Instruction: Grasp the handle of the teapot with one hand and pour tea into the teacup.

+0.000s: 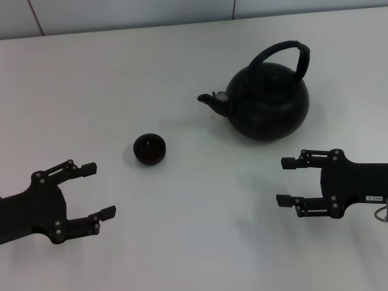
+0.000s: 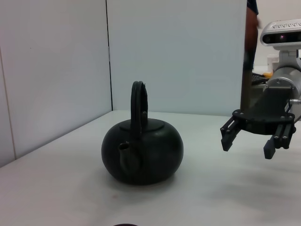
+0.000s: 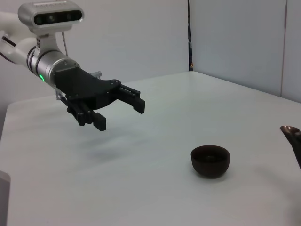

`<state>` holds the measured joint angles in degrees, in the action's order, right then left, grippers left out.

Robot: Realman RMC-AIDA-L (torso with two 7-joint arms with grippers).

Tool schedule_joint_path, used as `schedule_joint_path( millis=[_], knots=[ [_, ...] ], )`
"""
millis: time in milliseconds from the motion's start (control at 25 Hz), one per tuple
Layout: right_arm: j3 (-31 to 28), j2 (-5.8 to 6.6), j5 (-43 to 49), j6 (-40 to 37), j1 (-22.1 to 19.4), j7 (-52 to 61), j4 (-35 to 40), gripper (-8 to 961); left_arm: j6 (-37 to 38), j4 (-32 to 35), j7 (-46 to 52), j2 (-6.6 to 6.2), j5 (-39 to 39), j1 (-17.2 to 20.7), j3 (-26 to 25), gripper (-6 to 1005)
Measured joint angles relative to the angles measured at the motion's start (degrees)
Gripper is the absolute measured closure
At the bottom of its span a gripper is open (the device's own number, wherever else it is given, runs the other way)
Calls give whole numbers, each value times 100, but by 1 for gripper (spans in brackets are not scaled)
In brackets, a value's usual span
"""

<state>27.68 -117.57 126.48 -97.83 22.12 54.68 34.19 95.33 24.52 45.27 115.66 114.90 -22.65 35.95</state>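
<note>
On the white table (image 1: 182, 230) the teapot (image 1: 270, 103) stood upright toward the far right, its short spout (image 1: 212, 102) aimed at the robot's left. The handle (image 1: 285, 54) arched over the lid, and nothing touched it. The teacup (image 1: 150, 149) sat by itself on the table, nearer the robot and to the left of the spout, well apart from the pot. From the head view its inside looked dark, and whether it held any liquid could not be told.

The right end effector (image 1: 290, 180) hovered above the table near the teapot, on the robot's side of it, with its fingers (image 1: 291, 162) spread apart and gripping nothing. The left wrist view showed it beside the pot, clear of both body and handle.

The left end effector (image 1: 99, 190) hung over the near left part of the table, short of the teacup, its fingers likewise parted and empty.
</note>
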Motion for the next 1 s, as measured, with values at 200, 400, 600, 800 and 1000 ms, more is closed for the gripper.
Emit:
schedule_joint_path(
  millis=[200, 400, 600, 800, 1000],
  knots=[
    [0, -9, 0, 30, 8, -1, 0, 222, -5, 0, 0, 12, -2, 12, 0, 140],
    [0, -11, 0, 31, 30, -1, 0, 222, -6, 0, 0, 13, -3, 7, 0, 140],
    [26, -32, 0, 31, 56, -1, 0, 222, -7, -1, 0, 17, -3, 7, 0, 140],
    [76, -38, 0, 36, 58, -1, 4, 221, -15, -1, 0, 19, -3, 6, 0, 140],
    [79, -38, 0, 36, 57, -1, 7, 221, -16, -6, 0, 27, -3, 17, 0, 140]
  ],
)
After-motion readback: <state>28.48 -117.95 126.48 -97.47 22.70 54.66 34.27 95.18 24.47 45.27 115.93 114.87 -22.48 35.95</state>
